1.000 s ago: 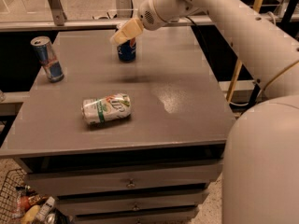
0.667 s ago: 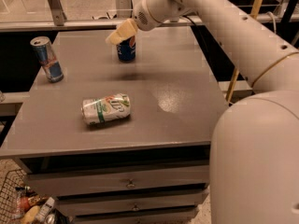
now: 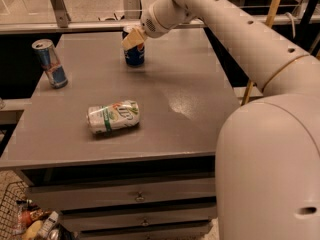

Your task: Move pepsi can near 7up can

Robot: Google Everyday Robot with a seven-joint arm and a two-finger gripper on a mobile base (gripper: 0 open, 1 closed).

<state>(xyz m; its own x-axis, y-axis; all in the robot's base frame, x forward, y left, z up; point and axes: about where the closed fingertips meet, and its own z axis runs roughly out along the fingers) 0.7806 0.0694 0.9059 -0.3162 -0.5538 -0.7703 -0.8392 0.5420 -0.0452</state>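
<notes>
Moved the gripper slightly lower since a second ago, onto the top of the pepsi can; left both cans unmoved. Cannot tell whether clamped or loose. Found the pepsi can upright at the far edge of the bench, well apart from the 7up can lying on its side near the front. Could tip the pepsi can with so high a hold, or nudge the 7up can into rolling on arrival.

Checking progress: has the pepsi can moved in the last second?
No: the pepsi can keeps its spot by the table's far edge; the claw is at its top.
</notes>
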